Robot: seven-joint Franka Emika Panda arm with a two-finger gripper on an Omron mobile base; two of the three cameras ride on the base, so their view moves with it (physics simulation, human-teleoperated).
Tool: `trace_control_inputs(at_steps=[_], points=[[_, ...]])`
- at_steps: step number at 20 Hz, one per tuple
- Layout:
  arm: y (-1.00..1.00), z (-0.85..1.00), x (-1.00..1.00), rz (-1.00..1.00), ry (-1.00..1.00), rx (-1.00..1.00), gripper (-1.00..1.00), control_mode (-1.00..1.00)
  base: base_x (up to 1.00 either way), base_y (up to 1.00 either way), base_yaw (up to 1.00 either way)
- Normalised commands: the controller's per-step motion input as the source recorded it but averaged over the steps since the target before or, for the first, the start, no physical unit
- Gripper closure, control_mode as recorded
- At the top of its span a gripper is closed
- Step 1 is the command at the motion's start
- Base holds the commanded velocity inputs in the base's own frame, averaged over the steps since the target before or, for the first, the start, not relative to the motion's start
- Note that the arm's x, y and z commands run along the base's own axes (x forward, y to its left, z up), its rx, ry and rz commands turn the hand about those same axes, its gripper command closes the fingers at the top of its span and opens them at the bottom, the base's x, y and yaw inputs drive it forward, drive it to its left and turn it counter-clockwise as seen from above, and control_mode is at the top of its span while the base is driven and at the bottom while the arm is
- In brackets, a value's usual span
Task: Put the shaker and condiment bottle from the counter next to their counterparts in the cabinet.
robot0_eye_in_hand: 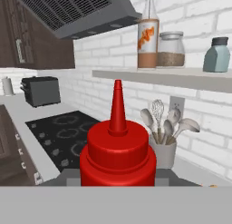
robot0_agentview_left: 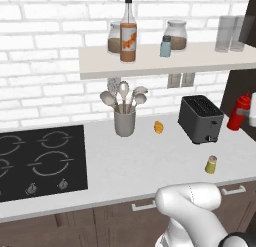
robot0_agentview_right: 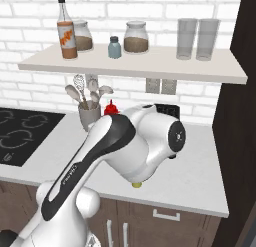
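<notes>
Nearest to us, low in the centre of the hand view, is the red condiment bottle (robot0_eye_in_hand: 118,157), nozzle up. We have it held in the gripper (robot0_eye_in_hand: 118,182), the jaws drawn in around its body. In the left base view the bottle (robot0_agentview_left: 239,111) hangs at the right edge, off the counter (robot0_agentview_left: 130,161) and beside the dark cabinet side. In the right base view just its red top (robot0_agentview_right: 111,109) peeks over the arm, left of centre.

So we judge the first half to be under way: bottle lifted, not yet placed. Its partner, the tall glass bottle (robot0_agentview_left: 128,36) with the orange label, stands on the shelf (robot0_agentview_left: 165,64) at upper centre of the left base view. We would need to set the red bottle next to it.

The yellow shaker (robot0_agentview_left: 211,164) sits untouched on the counter at lower right, in front of the toaster (robot0_agentview_left: 201,118). Its match, the pale blue shaker (robot0_agentview_left: 165,46), waits on the shelf to the right of the glass bottle. That whole second half is left.
</notes>
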Motion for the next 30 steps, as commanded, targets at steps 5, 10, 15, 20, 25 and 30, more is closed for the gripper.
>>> trace_control_inputs(at_steps=[5,10,15,20,25,30], points=[[0.44,0.45,-0.3,0.0,0.0,-0.01,1.0,-1.0,0.0,0.0,0.0],[0.48,0.5,-0.21,0.0,0.0,-0.02,1.0,-1.0,0.0,0.0,0.0],[0.47,0.54,-0.16,0.0,0.0,-0.02,1.0,-1.0,0.0,0.0,0.0],[0.36,0.63,-0.04,0.0,0.0,-0.02,1.0,-1.0,0.0,0.0,0.0],[0.34,0.67,0.0,0.0,0.0,-0.02,1.0,-1.0,0.0,0.0,0.0],[0.31,0.56,0.0,0.0,0.0,-0.01,1.0,-1.0,0.0,0.0,0.0]])
